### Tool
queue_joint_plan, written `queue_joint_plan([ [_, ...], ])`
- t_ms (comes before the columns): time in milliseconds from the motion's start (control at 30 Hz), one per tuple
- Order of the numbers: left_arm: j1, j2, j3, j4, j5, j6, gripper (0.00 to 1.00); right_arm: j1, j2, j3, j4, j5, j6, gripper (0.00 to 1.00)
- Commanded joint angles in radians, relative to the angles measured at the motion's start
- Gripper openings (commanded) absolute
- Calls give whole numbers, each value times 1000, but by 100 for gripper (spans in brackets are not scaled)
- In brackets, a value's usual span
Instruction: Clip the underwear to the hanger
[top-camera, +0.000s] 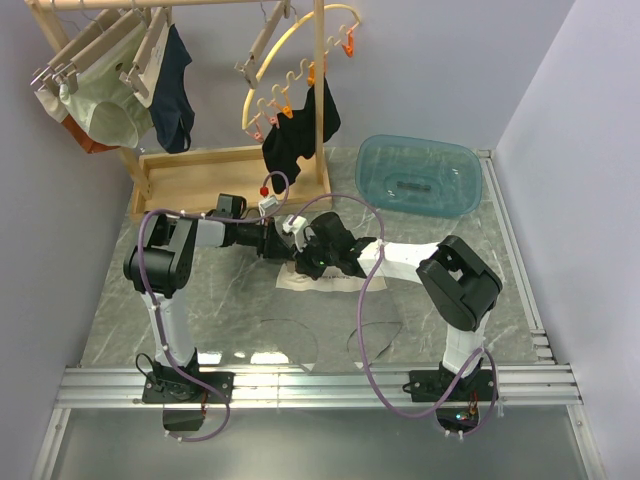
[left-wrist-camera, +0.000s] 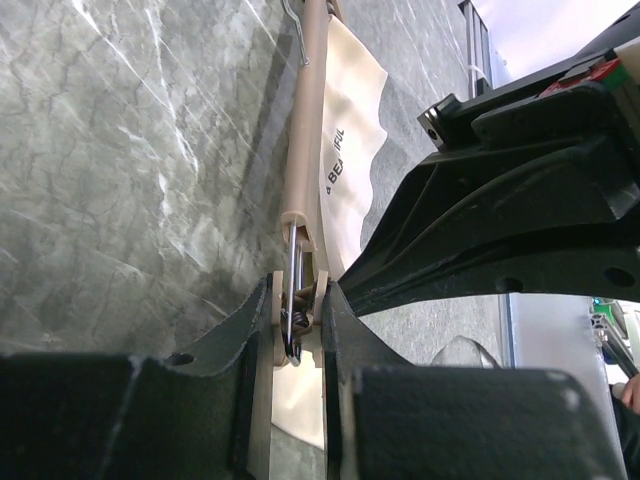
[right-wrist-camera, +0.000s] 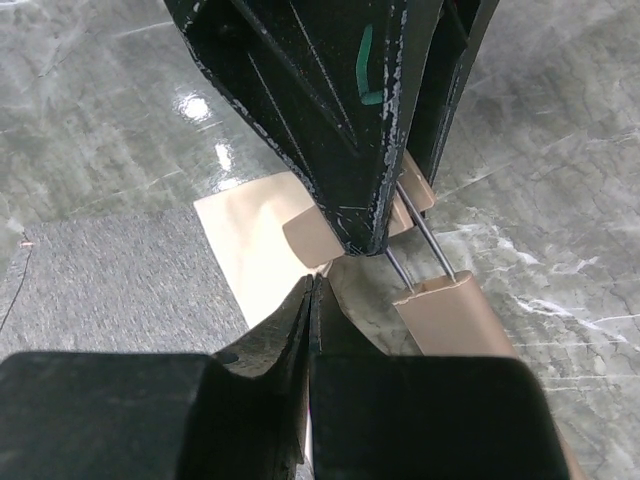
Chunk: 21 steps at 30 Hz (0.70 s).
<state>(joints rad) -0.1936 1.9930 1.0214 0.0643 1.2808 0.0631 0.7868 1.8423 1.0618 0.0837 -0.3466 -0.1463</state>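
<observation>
The underwear (top-camera: 322, 282) lies flat on the marble table, grey with a pale beige waistband with printed letters in the left wrist view (left-wrist-camera: 352, 150). The hanger (left-wrist-camera: 305, 130) lies beside its edge, and its bar end shows in the right wrist view (right-wrist-camera: 452, 312). My left gripper (left-wrist-camera: 298, 312) is shut on one wooden clip (right-wrist-camera: 312, 238) of the hanger, squeezing its two halves. My right gripper (right-wrist-camera: 312, 288) is shut on the edge of the underwear (right-wrist-camera: 250, 235) right below that clip. In the top view the left gripper (top-camera: 285, 238) and right gripper (top-camera: 312, 258) meet over the fabric and hide the hanger.
A wooden rack with a tray base (top-camera: 200, 170) stands at the back left, carrying pale green briefs (top-camera: 110, 105), navy briefs (top-camera: 175, 90), a yellow curved hanger (top-camera: 300, 60) and a black garment (top-camera: 300, 135). A blue plastic tub (top-camera: 420, 175) sits at the back right.
</observation>
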Motion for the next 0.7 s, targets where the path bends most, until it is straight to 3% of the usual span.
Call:
queue_joint_plan([
  [0, -7, -34, 19, 6, 25, 52, 0, -8, -35, 20, 36, -17, 8, 0],
  [200, -20, -25, 38, -10, 26, 92, 1, -8, -38, 18, 37, -17, 5, 0],
  [433, -40, 16, 114, -196, 45, 225, 1, -9, -43, 13, 39, 0, -1, 0],
  [567, -38, 46, 177, -432, 58, 375, 1, -11, -48, 3, 44, 12, -7, 0],
  [667, -36, 56, 180, -442, 74, 389, 1, -15, -49, 0, 48, 18, -7, 0],
])
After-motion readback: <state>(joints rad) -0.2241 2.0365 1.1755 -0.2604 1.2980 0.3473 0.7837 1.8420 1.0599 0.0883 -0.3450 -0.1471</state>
